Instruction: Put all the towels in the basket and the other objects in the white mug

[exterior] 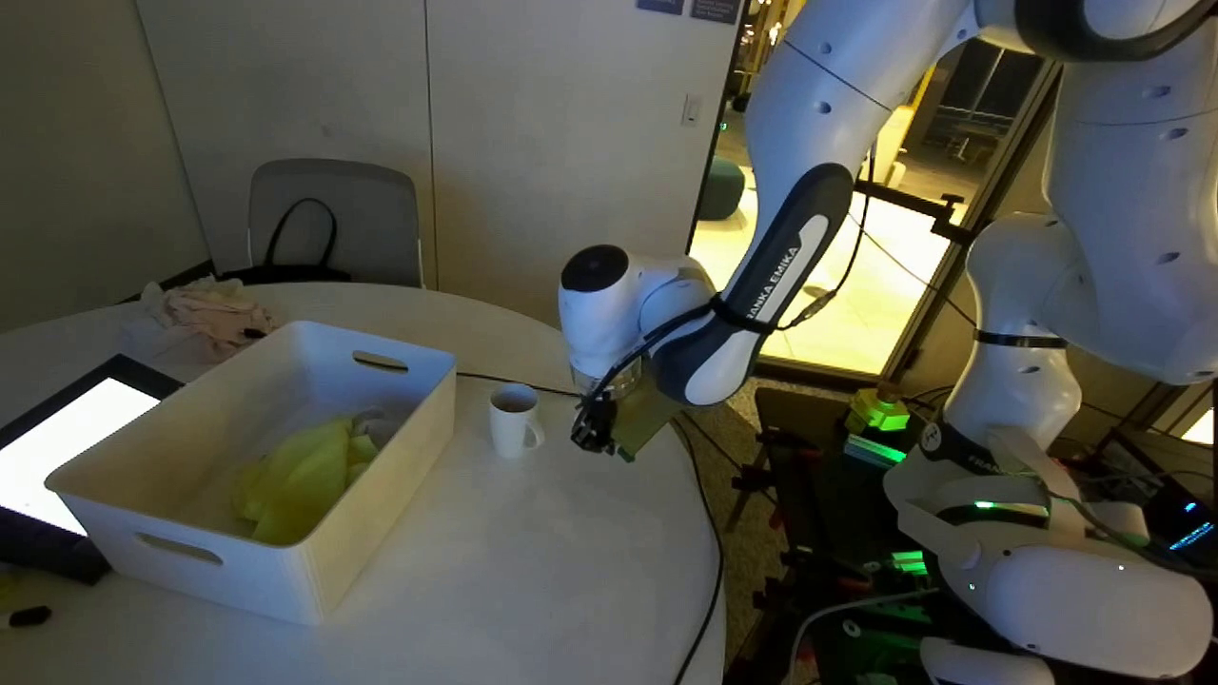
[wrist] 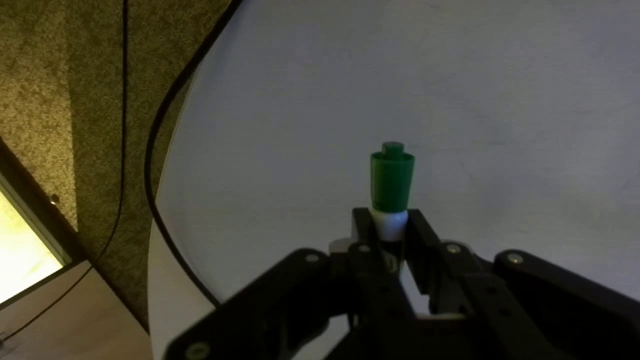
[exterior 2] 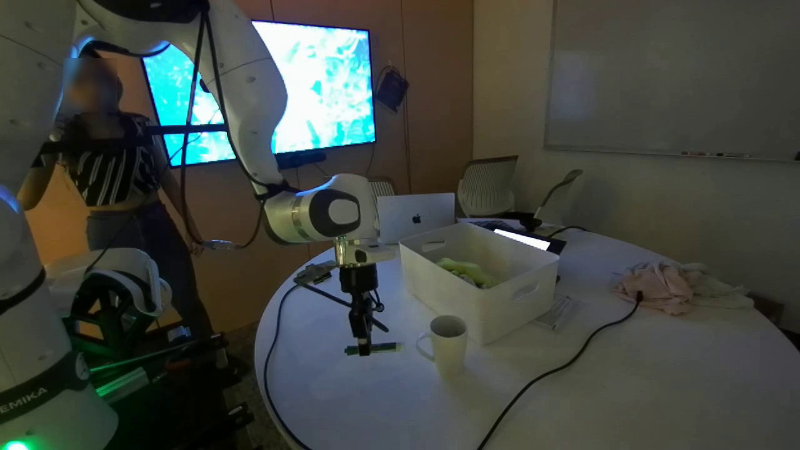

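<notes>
Green marker (wrist: 392,182) crosswise in gripper (wrist: 390,225)

Chair (exterior: 381,209): an exterior view faces it over the table (exterior: 533,580), from above, tilted down; basket (exterior: 381,495) close and large at left, arm (exterior: 828,95) at right.
Wall screen (exterior 2: 331,94): an exterior view faces it over the table, from above, shallow tilt; arm close at left, basket farther off.
Gripper (wrist: 389,222): wrist view looks along it from very near, pointing down; table, its edge, strip of floor (wrist: 95,75) in frame.
Basket, white mug (exterior: 507,430), arm: in both exterior views, from different sides.
Table edge, black cable (wrist: 149,160): in all three views.
</notes>
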You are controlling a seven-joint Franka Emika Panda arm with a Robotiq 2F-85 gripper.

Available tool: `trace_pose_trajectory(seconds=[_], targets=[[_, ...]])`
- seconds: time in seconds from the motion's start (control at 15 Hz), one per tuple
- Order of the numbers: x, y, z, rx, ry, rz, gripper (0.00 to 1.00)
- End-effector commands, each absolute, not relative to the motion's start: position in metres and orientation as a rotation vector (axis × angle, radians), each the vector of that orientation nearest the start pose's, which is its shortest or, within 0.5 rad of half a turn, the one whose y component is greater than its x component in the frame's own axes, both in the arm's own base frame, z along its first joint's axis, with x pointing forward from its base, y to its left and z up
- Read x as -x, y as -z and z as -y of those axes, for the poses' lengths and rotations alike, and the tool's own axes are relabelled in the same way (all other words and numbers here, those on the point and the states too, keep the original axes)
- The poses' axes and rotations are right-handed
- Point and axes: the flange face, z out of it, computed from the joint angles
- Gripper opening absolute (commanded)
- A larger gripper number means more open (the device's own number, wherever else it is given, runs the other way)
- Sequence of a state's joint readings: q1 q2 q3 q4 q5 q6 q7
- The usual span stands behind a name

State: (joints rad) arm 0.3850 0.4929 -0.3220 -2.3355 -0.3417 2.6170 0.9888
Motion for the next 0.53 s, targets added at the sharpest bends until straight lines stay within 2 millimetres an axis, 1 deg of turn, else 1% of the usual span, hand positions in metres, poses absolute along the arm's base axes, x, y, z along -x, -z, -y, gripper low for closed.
trace_pose_trajectory(seconds=[0.0, 0.27, 0.47], targets=[[-0.487, -0.146, -0.023, 3.315, 0.11, -1.094, 0.05], [-0.504, -0.164, -0.025, 3.293, 0.304, -1.146, 0.05], [-0.512, -0.175, -0.027, 3.279, 0.431, -1.174, 0.05]])
